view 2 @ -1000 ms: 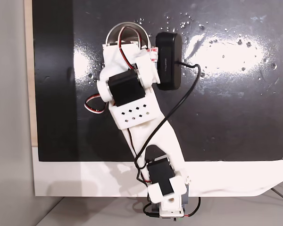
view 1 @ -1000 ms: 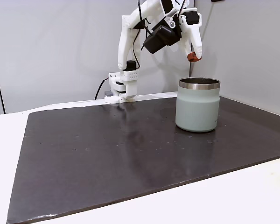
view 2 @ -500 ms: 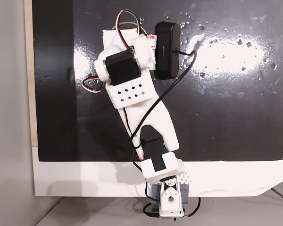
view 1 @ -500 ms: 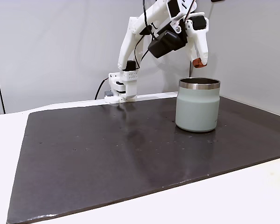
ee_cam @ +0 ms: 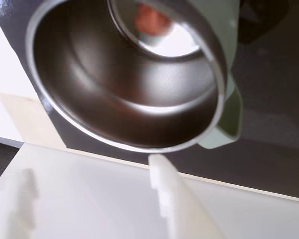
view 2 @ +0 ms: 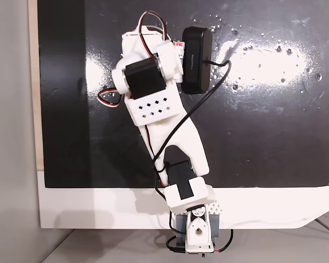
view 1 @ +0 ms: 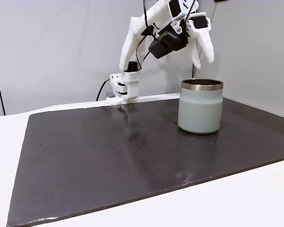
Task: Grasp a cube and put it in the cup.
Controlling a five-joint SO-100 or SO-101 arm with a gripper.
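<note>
Your pincer [view 1: 202, 63] hangs above the cup [view 1: 200, 106], its two white fingers [view 1: 209, 49] spread apart and pointing down with nothing between them. In the wrist view one white finger [ee_cam: 164, 186] rises from the lower edge, its tip just below the cup's [ee_cam: 139, 84] steel rim. The cube [ee_cam: 150, 19] lies inside the cup — you see it as a blurred rust-red spot on the shiny bottom. The cup stands upright on the dark mat [view 1: 109, 156], toward the right in the front fixed view. The mat covers the white bench [view 1: 236, 203]. In the top-down fixed view the arm [view 2: 153, 101] reaches across the mat [view 2: 263, 109] from its base at the lower edge.
</note>
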